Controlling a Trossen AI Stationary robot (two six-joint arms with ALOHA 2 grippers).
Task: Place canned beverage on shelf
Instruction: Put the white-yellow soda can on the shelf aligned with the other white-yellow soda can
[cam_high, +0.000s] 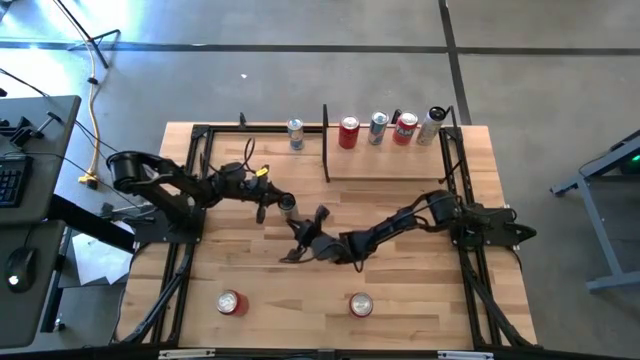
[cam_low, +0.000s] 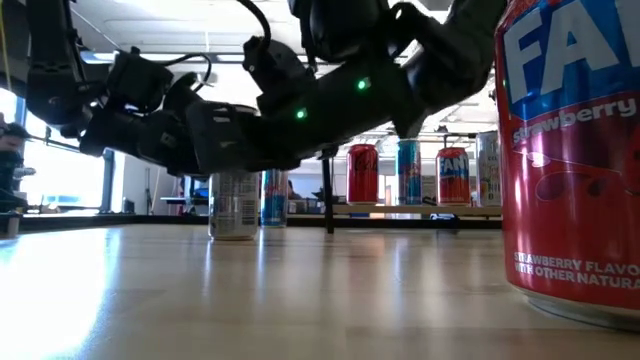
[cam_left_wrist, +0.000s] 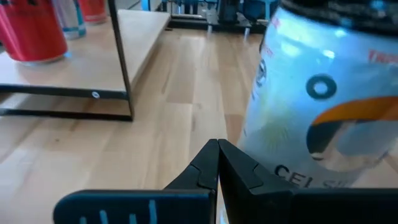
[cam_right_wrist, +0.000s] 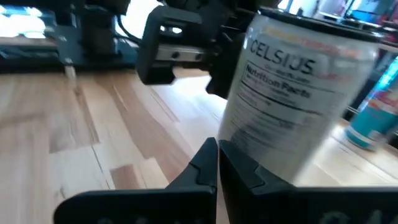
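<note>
A silver Celsius can (cam_high: 287, 205) stands upright on its base on the slatted tabletop, left of the middle; it also shows in the low view (cam_low: 235, 205). My left gripper (cam_high: 262, 210) is shut just to the can's left (cam_left_wrist: 323, 93). My right gripper (cam_high: 298, 228) is shut just on the can's near side (cam_right_wrist: 292, 93). The shelf (cam_high: 395, 165), a pale wood panel between thin black bars, lies at the far right and carries several cans, among them a red one (cam_high: 348, 132). My left gripper's shut fingertips (cam_left_wrist: 214, 158) stand low beside the can's wall (cam_left_wrist: 261, 143), coming level from the table's left; I cannot tell whether they touch it. My right gripper's shut fingertips (cam_right_wrist: 214, 155) stand low beside the can's wall (cam_right_wrist: 242, 140), coming from the near right; I cannot tell whether they touch.
A silver-and-blue can (cam_high: 295, 133) stands at the far edge, left of the shelf's black bar (cam_high: 325, 140). Two red cans (cam_high: 232, 302) (cam_high: 360, 304) stand near the table's front edge; one fills the low view's right (cam_low: 570, 150).
</note>
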